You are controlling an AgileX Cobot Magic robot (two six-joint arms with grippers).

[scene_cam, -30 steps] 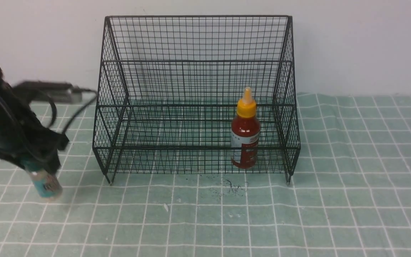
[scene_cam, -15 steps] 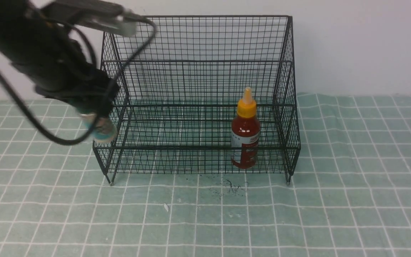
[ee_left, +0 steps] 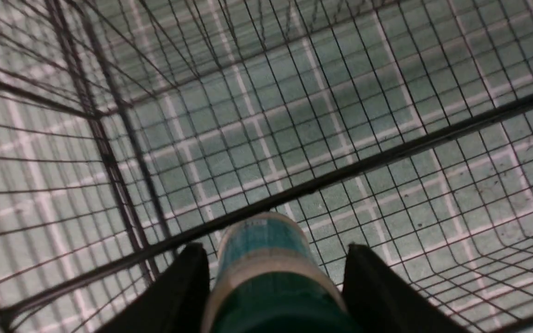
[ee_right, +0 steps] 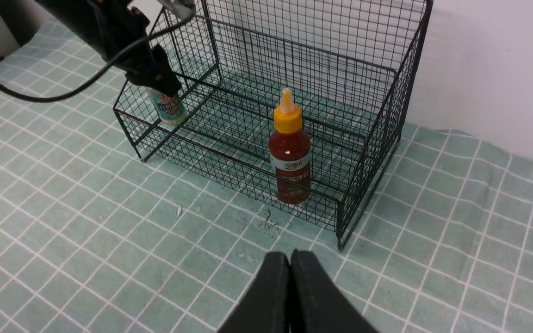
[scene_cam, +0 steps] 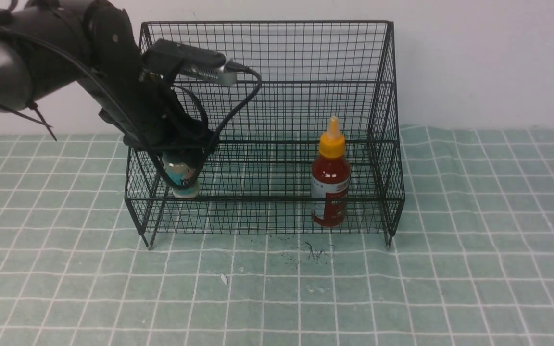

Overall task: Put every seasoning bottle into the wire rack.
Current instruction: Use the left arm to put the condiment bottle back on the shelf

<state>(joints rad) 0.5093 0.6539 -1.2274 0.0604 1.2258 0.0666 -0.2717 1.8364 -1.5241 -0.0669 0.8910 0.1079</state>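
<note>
Front view: shaker (scene_cam: 182, 179) hangs near-upright, base down, in left claw (scene_cam: 180, 158).

The black wire rack (scene_cam: 258, 198) stood on short legs, its tall back to the wall, sides sloping down to a low front rail. The red sauce bottle (scene_cam: 331, 185), with a yellow-orange nozzle cap and white label, stood upright on the lower tier near the right end, just behind the front rail. The small clear shaker (scene_cam: 181, 177), with a teal label and dark green cap, hung slightly tilted inside the left end, gripped near its cap by the left gripper (ee_left: 273, 282); whether its base touched the mesh could not be told.
</note>
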